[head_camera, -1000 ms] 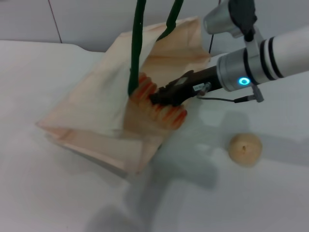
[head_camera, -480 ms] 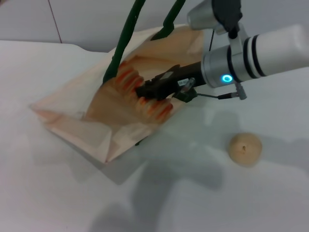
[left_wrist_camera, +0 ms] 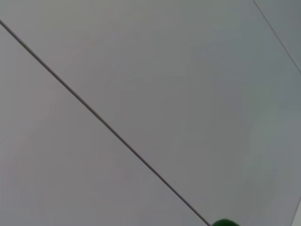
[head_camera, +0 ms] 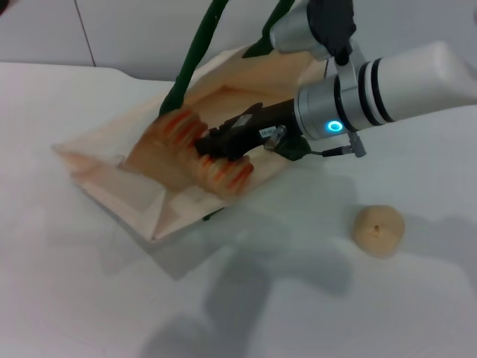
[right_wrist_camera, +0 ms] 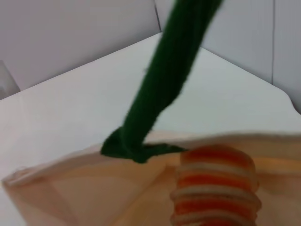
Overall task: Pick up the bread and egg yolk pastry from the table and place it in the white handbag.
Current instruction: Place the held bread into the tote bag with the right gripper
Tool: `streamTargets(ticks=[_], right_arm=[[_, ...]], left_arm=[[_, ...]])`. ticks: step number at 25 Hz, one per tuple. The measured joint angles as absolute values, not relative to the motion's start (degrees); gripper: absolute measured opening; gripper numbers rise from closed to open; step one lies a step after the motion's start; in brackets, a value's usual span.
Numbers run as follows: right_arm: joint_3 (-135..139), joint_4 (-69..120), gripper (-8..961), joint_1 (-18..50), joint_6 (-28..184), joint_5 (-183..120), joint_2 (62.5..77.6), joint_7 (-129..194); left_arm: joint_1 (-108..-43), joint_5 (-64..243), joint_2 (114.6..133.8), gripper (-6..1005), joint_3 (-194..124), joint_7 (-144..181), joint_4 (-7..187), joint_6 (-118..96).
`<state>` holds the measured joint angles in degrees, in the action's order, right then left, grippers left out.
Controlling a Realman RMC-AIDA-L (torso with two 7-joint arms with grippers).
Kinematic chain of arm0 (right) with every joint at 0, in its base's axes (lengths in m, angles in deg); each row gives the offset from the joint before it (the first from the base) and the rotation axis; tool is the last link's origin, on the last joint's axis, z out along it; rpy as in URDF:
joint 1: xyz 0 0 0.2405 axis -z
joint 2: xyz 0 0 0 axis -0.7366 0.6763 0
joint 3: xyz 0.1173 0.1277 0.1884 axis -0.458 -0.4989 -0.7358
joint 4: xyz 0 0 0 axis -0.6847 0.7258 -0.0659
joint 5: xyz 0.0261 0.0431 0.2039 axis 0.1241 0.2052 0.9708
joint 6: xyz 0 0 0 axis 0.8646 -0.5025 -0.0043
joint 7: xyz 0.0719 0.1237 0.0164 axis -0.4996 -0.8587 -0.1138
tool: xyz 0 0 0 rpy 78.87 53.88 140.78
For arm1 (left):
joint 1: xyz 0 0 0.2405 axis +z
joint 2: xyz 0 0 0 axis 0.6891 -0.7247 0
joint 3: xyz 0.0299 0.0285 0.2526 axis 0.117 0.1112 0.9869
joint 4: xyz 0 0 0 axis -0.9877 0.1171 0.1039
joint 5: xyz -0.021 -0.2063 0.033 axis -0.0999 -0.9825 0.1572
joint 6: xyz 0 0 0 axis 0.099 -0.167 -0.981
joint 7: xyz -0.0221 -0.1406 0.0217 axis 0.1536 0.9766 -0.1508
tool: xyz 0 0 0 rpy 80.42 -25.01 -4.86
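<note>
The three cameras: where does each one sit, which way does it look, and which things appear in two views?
Head view: looks forward and down at the table; the right gripper, holding the bread, reaches into the white handbag; the egg yolk pastry lies apart.
Left wrist view: faces a plain wall; only a green handle tip shows, no robot part.
Right wrist view: looks along the bread into the handbag; its fingers are unseen.
Shared by head and right wrist views: bread, handbag, green handle.
</note>
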<state>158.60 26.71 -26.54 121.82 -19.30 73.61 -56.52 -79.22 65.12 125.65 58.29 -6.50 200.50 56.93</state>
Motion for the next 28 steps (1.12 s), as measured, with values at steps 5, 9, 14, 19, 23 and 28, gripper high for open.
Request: streamTargets(ticks=[5,9,14,19,23,28], right_arm=[[158.6,26.6,201,-26.7,122.1,-19.3,73.51,-56.3],[158.1,26.6,209,-26.7,122.2,-19.3,73.45,-56.3],[157.9,26.5,286,-26.7,122.7,-19.3,73.43,-56.3],[157.9,27.0,487,-26.6,122.9,-19.4,73.39,-56.8],[158.1,28.3,641,-26.0,123.2,-19.7,73.35,-57.5],[158.5,35.6,680,-23.9,127.1,-20.5,73.29,-59.5]], left_arm=[[-79.1,65.1,125.65,112,58.3,-6.5,200.4,56.5],[-78.8,65.2,125.65,112,58.3,-6.5,200.4,56.3],[-78.8,65.2,125.65,113,58.3,-6.5,200.4,55.7],[-78.3,65.5,125.65,113,58.3,-6.5,200.5,55.6],[-77.1,65.9,125.65,113,58.0,-6.4,200.9,55.6],[-75.1,67.8,125.65,113,57.8,-6.2,201.3,55.6]])
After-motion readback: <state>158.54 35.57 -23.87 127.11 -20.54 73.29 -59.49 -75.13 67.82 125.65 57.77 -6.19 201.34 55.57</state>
